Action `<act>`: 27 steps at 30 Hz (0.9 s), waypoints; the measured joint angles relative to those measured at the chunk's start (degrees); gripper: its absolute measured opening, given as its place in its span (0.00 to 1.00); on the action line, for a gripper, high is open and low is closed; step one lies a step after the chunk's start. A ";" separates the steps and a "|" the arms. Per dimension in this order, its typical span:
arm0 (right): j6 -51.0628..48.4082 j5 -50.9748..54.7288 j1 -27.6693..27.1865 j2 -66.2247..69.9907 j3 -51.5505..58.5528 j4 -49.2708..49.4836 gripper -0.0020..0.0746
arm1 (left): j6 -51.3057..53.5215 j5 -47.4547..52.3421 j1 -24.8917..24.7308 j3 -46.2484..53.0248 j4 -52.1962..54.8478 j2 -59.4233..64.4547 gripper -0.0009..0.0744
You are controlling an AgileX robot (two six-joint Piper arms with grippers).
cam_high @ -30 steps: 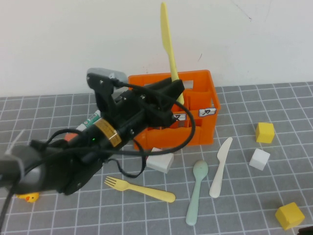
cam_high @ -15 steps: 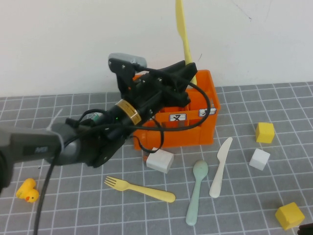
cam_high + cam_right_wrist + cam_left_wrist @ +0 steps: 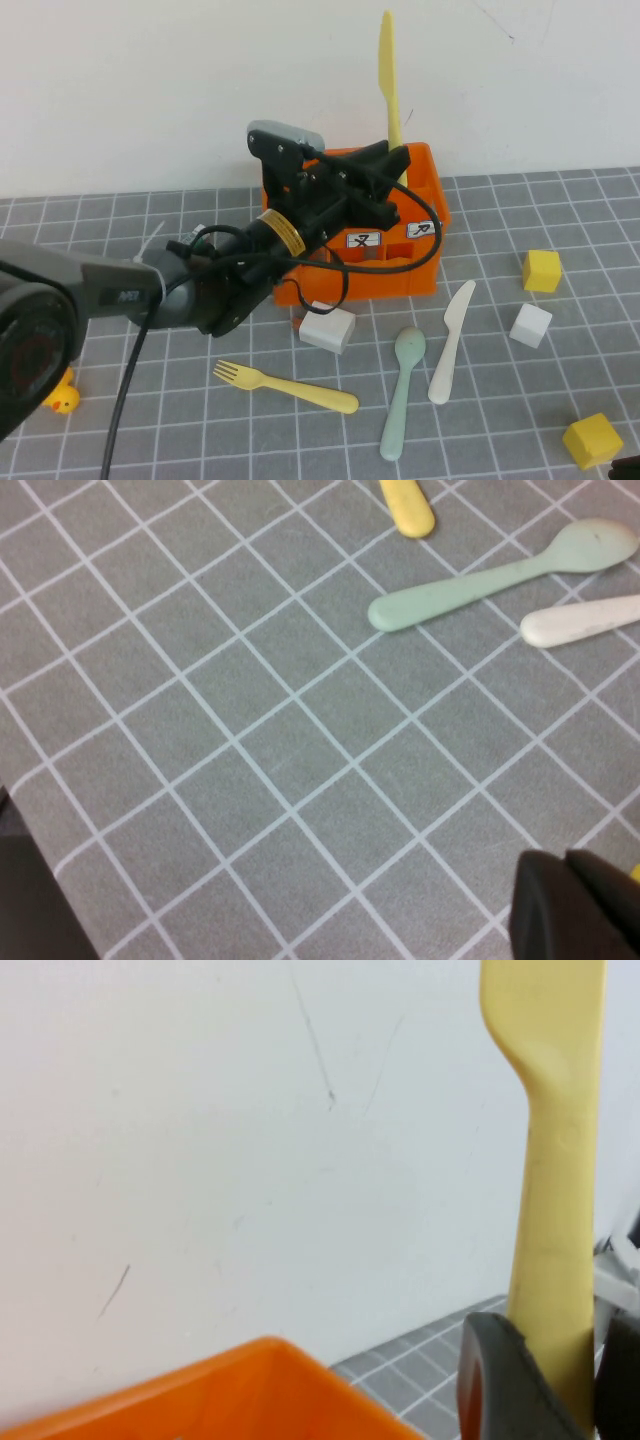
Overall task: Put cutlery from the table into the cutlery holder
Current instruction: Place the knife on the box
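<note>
Near edge of table (image 3: 120, 420): right gripper (image 3: 575, 905) sits low at the near-right corner, only a dark sliver of it in the high view. Its fingers are shut, holding nothing. From its wrist camera the mint-green spoon (image 3: 500, 575) handle, the cream-white knife (image 3: 585, 620) handle end and the yellow fork (image 3: 405, 505) handle tip are all well apart from it.

Next row in: three pieces lie flat on the grid. Fork (image 3: 285, 385) has tines pointing to robot's left, handle running right. Spoon (image 3: 400, 390) and cream-white knife (image 3: 450, 340) lie side by side, long axes running roughly near-to-far, knife tilted a bit right at its far end. White block (image 3: 327, 328) sits between the fork and the crate.

Far: left gripper (image 3: 390, 165) is over the right part of the orange cutlery holder (image 3: 425, 270), jaws pinching the pale yellow knife (image 3: 388, 75) by its lower end. Wrist view confirms the dark fingers (image 3: 500, 1380) clamp the handle (image 3: 550, 1260).

Key relation: knife's long axis is near vertical, blade up, gripped end directly above the crate's open top. Judging by that, remaining move is straight down into a compartment, then release. Can't tell which compartment; the arm hides the dividers.

Left arm nearer the fork; right nearer the spoon and cream-white knife.
</note>
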 joint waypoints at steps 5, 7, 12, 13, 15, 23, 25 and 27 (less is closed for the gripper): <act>-0.05 0.00 0.00 0.00 0.00 0.00 0.02 | 1.00 0.56 0.00 -0.78 0.28 1.58 0.24; -0.05 0.00 0.00 0.00 0.00 0.00 0.02 | 1.65 1.63 -0.36 -1.46 0.28 2.43 0.24; -0.05 0.00 0.00 0.00 0.00 0.00 0.02 | 5.95 3.89 -2.51 -2.51 0.53 3.80 0.26; -0.05 0.00 0.00 0.00 0.00 0.00 0.02 | 6.92 4.11 -2.98 -2.65 0.53 3.80 0.29; -0.05 0.00 0.00 0.00 0.00 0.00 0.02 | 7.59 4.86 -3.75 -2.75 0.53 3.80 0.38; -0.05 0.00 0.00 0.00 0.00 0.00 0.02 | 7.63 6.17 -4.10 -3.07 -0.28 3.60 0.51; -0.05 0.00 0.00 0.00 0.00 0.00 0.02 | 6.50 8.65 -4.10 -3.07 -2.18 2.53 0.51; -0.05 0.00 0.00 0.00 0.00 0.00 0.02 | 5.77 11.61 -4.10 -3.07 -3.50 0.86 0.46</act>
